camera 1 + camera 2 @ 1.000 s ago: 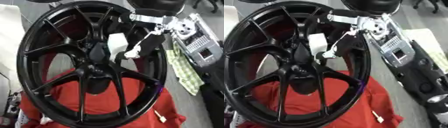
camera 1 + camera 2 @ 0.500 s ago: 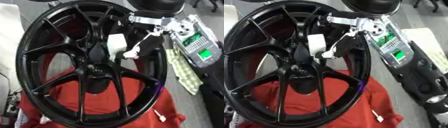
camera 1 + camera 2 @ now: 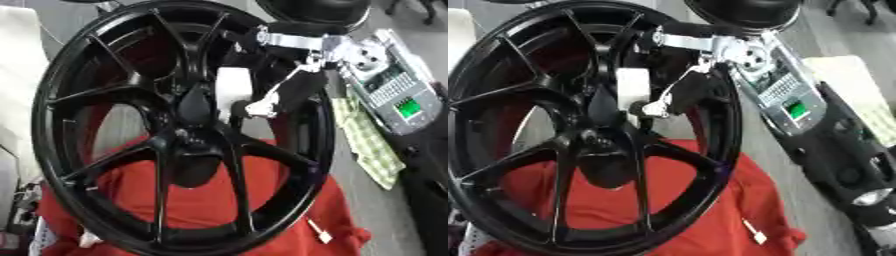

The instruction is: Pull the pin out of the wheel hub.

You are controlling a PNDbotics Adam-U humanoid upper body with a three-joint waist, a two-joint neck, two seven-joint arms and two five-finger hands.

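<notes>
We see a large black wheel (image 3: 175,130) filling most of both views, standing tilted on a red cloth (image 3: 201,200), with thin spokes running from the rim to the hub (image 3: 188,137) near its middle. To the right of the wheel is the grey back of our right hand, with a small lit green screen, and beside it a green checked cloth (image 3: 367,145). Our right arm comes in from the lower right, and our right hand (image 3: 254,102) reaches between the spokes just above the hub, its black fingers merging with the dark wheel, so we cannot tell whether they are curled or straight. A white block (image 3: 232,90) sits at that hand. The pin cannot be made out for certain. A small white piece (image 3: 319,232) lies on the red cloth, and we cannot tell whether it is the pin.
</notes>
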